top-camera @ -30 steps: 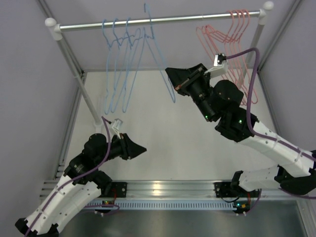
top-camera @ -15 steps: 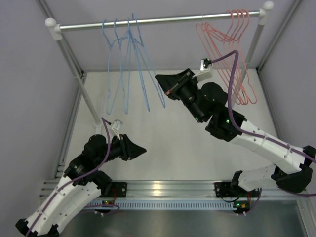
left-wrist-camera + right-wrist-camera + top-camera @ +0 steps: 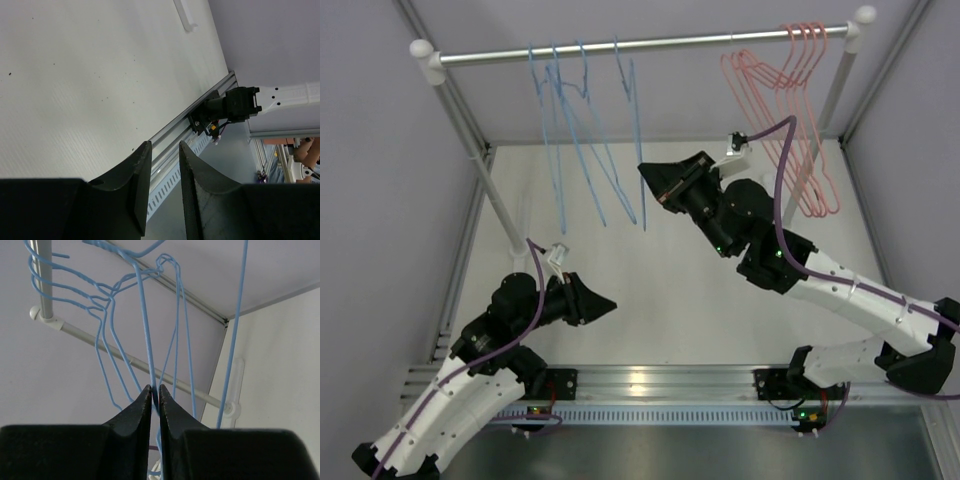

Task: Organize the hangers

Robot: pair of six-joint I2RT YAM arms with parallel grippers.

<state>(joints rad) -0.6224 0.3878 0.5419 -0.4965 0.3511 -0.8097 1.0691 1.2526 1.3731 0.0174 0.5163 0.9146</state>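
Several light blue hangers (image 3: 558, 150) hang on the left half of the silver rail (image 3: 690, 38). Several pink-red hangers (image 3: 807, 60) hang together at its right end. My right gripper (image 3: 644, 172) is raised under the rail and shut on the wire of the rightmost blue hanger (image 3: 636, 140). In the right wrist view that wire (image 3: 146, 340) runs down into the closed fingertips of the right gripper (image 3: 155, 390), with the other blue hangers behind. My left gripper (image 3: 608, 303) is low over the table, open and empty; the left wrist view shows the gap in the left gripper (image 3: 165, 146).
The rail rests on a slanted left post (image 3: 470, 140) and a right post (image 3: 830, 95). Grey walls close in the back and both sides. An aluminium base rail (image 3: 660, 380) runs along the near table edge; it also shows in the left wrist view (image 3: 175, 125).
My right gripper has moved left and slightly down with the blue hanger in it. The blue hangers have swung; the rightmost now hangs steeper and the others slant more to the right. The left arm is still.
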